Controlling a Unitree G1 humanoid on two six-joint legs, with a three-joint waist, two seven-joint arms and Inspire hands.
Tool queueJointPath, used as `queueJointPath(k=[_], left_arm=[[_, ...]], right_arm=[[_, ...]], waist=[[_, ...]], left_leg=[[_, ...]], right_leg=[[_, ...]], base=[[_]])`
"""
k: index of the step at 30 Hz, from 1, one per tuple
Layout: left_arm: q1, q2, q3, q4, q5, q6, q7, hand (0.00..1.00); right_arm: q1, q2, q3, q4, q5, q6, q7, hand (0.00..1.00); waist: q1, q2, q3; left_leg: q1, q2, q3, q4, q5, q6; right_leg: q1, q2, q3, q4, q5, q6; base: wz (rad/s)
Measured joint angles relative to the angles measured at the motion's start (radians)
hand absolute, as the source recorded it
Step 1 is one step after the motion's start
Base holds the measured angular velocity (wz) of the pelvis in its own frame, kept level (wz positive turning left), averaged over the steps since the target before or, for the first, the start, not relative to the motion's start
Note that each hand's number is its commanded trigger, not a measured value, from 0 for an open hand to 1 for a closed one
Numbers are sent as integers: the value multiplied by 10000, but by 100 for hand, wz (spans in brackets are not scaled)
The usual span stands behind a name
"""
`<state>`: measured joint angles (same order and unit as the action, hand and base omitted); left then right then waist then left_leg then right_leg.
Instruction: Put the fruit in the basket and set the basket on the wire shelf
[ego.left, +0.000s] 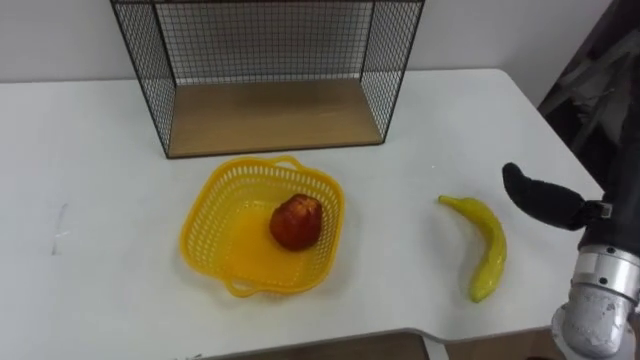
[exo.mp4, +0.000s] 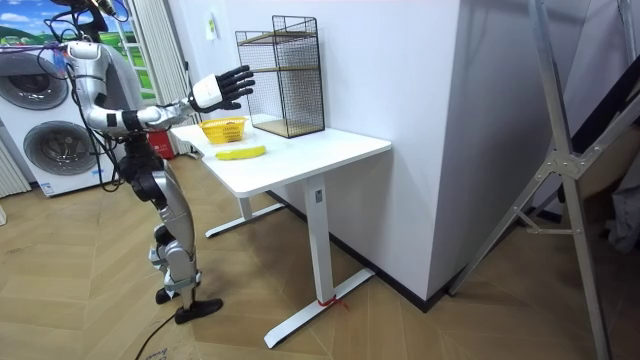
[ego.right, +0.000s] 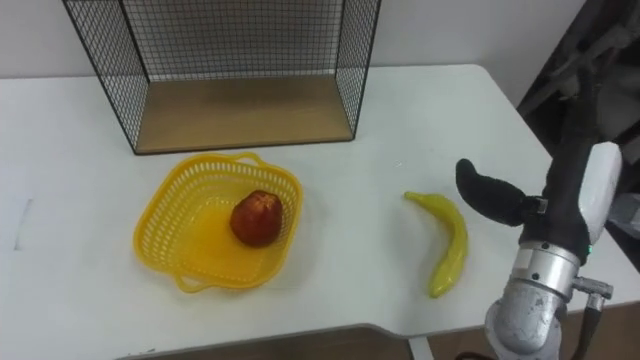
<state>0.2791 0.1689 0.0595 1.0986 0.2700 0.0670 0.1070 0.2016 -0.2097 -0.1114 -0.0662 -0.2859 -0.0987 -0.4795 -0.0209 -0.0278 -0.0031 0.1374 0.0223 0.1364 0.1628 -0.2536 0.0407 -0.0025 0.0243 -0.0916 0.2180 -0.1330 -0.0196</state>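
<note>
yellow and smooth, the banana (ego.left: 485, 255) is lying on the tabletop (ego.left: 90, 200) right of the basket (ego.left: 205, 235), which is holding 1 red fruit (ego.left: 296, 221). the right hand (ego.left: 545, 198) is hovering further right, fingers apart and empty. the banana is probably light and bruisable, so gripping mid-length seems best.

Tally on 1 white table (ego.left: 90, 160)
1 yellow basket (ego.left: 203, 222); 1 red apple (ego.left: 296, 221); 1 banana (ego.left: 487, 250); 1 wire shelf (ego.left: 270, 118); 2 fruits altogether

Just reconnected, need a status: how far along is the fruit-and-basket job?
Done: the apple lies in the basket. In hand: nothing; the open right hand hovers beside the banana on the table. Left: banana into basket, then basket onto the wire shelf.
</note>
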Motion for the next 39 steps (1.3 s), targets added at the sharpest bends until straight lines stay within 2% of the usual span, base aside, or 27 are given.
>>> queueJointPath(k=[11,18,26,34,36,39], left_arm=[[16,-48,-49,-255,-23,424,3,0],[27,-42,-49,-295,-18,432,186,0],[323,10,-26,-1213,62,457,183,0],[273,23,-24,-1377,77,895,182,0],[321,33,-24,-1378,74,1103,180,0],[324,49,-4,-1447,79,1230,180,0]], right_arm=[[53,7,143,617,-8,797,1293,0],[62,-38,553,689,-78,802,1976,0],[44,-37,604,1868,-815,1051,3110,0],[-207,21,511,3160,-319,1099,3636,0],[-200,17,462,3369,-184,1104,3795,0],[-230,16,398,3576,-199,1096,4025,0]], waist=[[38,-30,-14],[43,-20,-1],[58,-61,-19],[1,-397,-23],[-37,-408,-31],[-24,-399,-39]], left_leg=[[50,-1,-5,-26,0,0],[64,-3,-13,-17,0,0],[64,2,-77,-24,0,0],[137,-1,-142,9,-4,7],[143,-13,-318,20,-17,27],[151,-18,-381,60,-20,33]], right_leg=[[43,-7,-60,-6,-8,11],[70,-12,-69,-17,-7,11],[176,-14,-82,-153,-1,16],[316,-33,-196,-183,7,27],[487,-43,-251,-366,82,54],[567,-50,-309,-456,139,52]], base=[[0],[0],[3],[3],[18],[7]])
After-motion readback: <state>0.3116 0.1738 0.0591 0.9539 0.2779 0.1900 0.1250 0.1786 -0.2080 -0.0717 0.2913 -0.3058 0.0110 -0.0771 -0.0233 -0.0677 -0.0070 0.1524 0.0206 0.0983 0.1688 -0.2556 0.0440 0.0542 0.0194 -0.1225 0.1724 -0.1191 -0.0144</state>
